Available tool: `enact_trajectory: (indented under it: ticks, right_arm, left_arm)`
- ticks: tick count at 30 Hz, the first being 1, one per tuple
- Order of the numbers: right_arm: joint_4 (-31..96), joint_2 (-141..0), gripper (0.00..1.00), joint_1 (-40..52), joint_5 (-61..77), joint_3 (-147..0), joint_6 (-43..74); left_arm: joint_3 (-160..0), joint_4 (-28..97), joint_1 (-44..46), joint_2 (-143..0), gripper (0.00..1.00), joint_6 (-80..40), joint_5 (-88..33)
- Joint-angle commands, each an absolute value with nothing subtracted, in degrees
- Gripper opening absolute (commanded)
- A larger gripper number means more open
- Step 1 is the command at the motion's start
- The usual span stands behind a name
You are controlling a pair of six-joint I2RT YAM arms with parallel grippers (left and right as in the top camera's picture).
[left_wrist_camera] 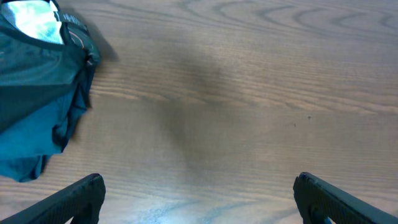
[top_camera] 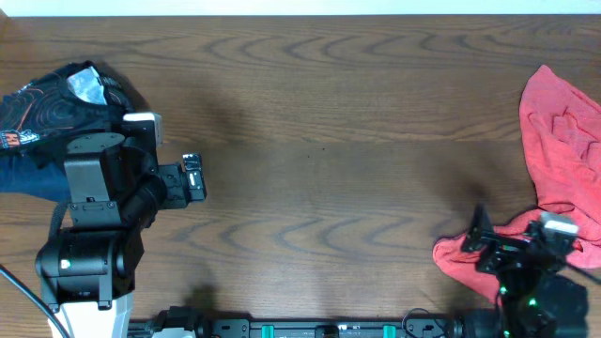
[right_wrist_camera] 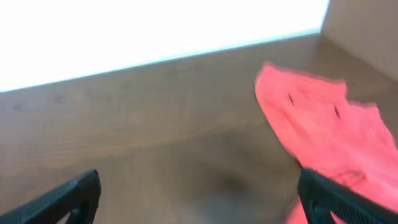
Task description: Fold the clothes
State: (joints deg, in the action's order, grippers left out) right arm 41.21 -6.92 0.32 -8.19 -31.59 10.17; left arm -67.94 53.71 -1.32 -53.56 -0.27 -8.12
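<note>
End effectors are both wide open and hold nothing. The left end effector (left_wrist_camera: 199, 196) hangs over the table (left_wrist_camera: 249, 93), with the black jersey (left_wrist_camera: 37, 112) near, to its left. The red shirt (right_wrist_camera: 317, 130) lies just right of the right end effector (right_wrist_camera: 199, 193).

You have the jersey (top_camera: 42, 108) at the table's (top_camera: 329, 141) left edge and the shirt (top_camera: 563, 141) at its right edge, well apart. Your left arm (top_camera: 94, 216) stands at the jersey's right side. Your right arm (top_camera: 526, 282) stands over the shirt's near end.

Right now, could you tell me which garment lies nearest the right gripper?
The coral-red shirt, beside the right gripper; the black jersey lies across the table.
</note>
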Motion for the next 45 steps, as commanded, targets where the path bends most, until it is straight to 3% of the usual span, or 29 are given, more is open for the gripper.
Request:
enact_trajectory:
  ticks: [1,11,15,45]
  right_arm:
    - [33.61,-2.04,0.99,0.27,-5.74,-22.37,7.81]
    - [-0.56,-0.32,0.99,0.16,-2.94,-1.10,4.16]
    - [4.23,-0.40,0.99,0.19,-2.11,-0.32,4.21]
    - [4.05,-0.64,0.99,0.19,-2.09,-0.32,4.19]
  left_arm:
    - [-67.83,53.74,-1.26,-53.58,0.98,-1.19,-7.42]
    - [-67.83,53.74,-1.26,-53.58,0.98,-1.19,-7.42]
    - [-67.83,53.74,-1.26,-53.60,0.98,-1.19,-7.42]
    - [-67.81,55.29,-1.19,-51.03,0.98,-0.01,-6.37]
